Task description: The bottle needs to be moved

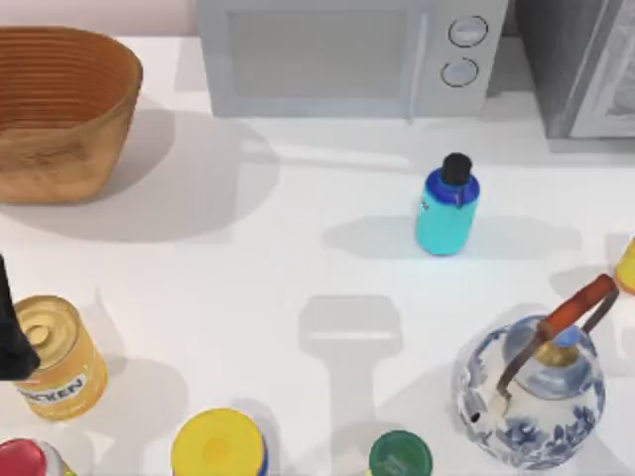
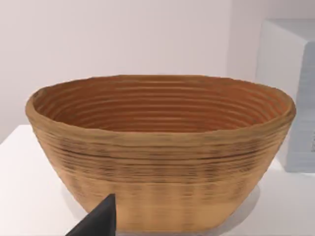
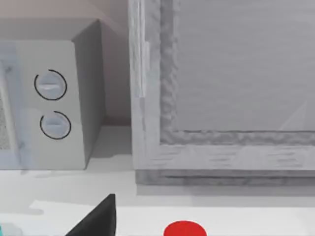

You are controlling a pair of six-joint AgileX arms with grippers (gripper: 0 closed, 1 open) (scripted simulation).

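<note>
Along the bottom edge of the top view stand the nearest things: a red-topped can (image 1: 22, 460) in the lower left corner, a yellow-lidded can (image 1: 217, 446) to its right, and a green-lidded can (image 1: 400, 455) further right. At the lower right sits the blue-and-white teapot (image 1: 531, 397) with its orange-brown handle arching up toward the right edge. Just above the red-topped can, at the left edge, a gold-topped yellow can (image 1: 52, 357) stands on the white table (image 1: 278, 258), and a dark part of my left arm (image 1: 10, 332) cuts in beside it at the frame's left border. Whether my left gripper is apart or together, I cannot tell, and the same goes for my right one; each wrist view catches just a dark finger tip, one low in the left wrist view (image 2: 98, 221) and one low in the right wrist view (image 3: 98, 219).

The bottle (image 1: 446, 206) stands upright in the right-centre of the top view, turquoise with a black cap, well apart from the teapot below it and free of both arms.

Farther back, a woven basket (image 1: 60, 109) fills the upper left corner, and a grey microwave (image 1: 347, 55) with two round dials spans the top centre. A grey cabinet (image 1: 585, 64) occupies the upper right corner.
</note>
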